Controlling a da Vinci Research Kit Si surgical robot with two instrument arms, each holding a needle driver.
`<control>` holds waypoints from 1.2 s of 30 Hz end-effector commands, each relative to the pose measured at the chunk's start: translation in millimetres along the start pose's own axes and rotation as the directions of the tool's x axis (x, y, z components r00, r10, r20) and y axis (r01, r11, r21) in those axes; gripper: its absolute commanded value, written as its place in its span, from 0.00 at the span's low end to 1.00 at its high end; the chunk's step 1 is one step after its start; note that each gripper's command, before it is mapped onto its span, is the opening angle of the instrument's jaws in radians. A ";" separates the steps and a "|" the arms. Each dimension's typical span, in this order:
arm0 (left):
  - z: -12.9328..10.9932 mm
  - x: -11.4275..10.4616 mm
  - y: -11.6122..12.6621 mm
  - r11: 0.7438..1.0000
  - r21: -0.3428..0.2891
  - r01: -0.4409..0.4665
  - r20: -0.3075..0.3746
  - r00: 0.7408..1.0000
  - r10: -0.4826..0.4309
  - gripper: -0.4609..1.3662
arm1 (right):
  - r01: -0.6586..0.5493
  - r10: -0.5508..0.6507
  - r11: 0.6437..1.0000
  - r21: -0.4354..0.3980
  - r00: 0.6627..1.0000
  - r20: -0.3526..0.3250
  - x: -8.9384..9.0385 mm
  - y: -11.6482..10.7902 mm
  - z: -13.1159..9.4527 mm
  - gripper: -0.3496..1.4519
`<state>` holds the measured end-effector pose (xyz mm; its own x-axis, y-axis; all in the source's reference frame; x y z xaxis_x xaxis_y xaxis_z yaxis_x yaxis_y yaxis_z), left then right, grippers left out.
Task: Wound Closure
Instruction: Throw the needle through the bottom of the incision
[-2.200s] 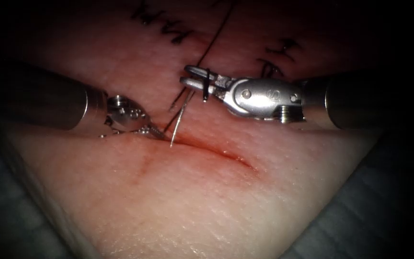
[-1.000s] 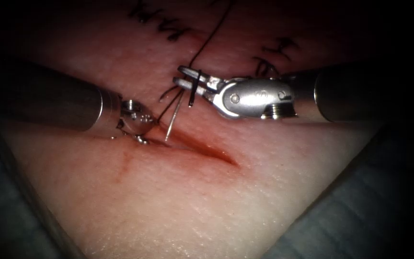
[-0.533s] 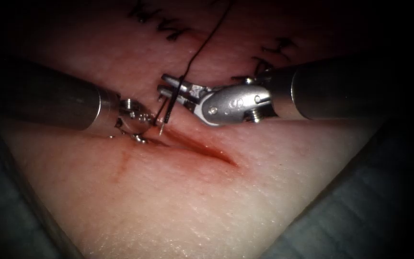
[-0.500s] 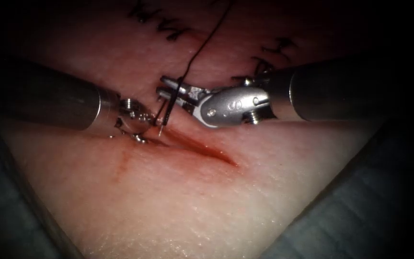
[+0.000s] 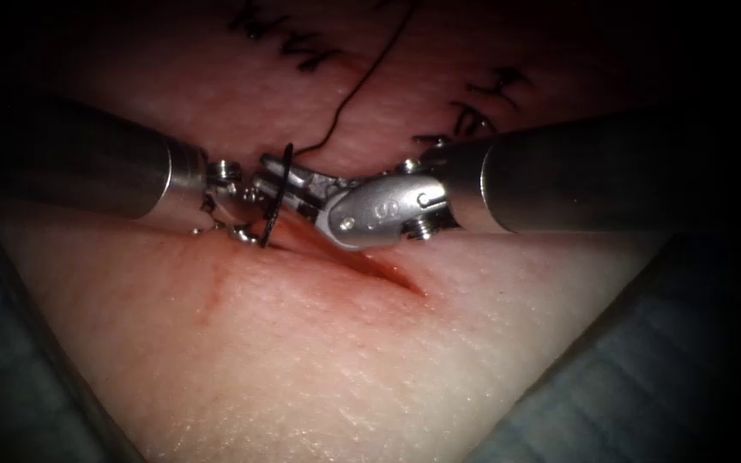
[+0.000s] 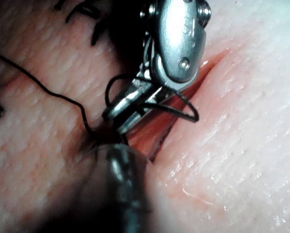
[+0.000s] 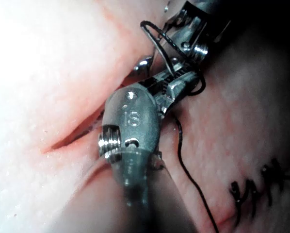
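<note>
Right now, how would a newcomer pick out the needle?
Find the red cut in the pale tissue and follow it to its left end. There a loop of black thread lies around the right tool's jaws; no needle can be made out.

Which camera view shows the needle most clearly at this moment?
None: in the endoscope view, the dark arc across the right tool is a loop of thread, standing over the left end of the cut. The left wrist view shows the thread looped around the right tool's jaws. The right wrist view shows the same loop around that tool's jaws.
</note>
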<state>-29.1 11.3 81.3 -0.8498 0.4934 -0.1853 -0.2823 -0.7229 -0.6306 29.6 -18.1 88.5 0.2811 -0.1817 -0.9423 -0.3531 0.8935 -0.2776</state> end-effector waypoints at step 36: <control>-8.3 -0.5 5.9 0.979 0.199 0.045 -0.111 0.994 -0.023 0.36 | -0.001 0.004 0.998 -0.062 0.999 0.050 -0.8 0.9 0.8 0.00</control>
<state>-26.7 10.5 71.3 -0.7868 0.5635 -0.2520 -0.4111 -0.7828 -0.4671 29.9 -16.7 89.2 0.3248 -0.1479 -0.9341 -0.4075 0.8694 -0.2794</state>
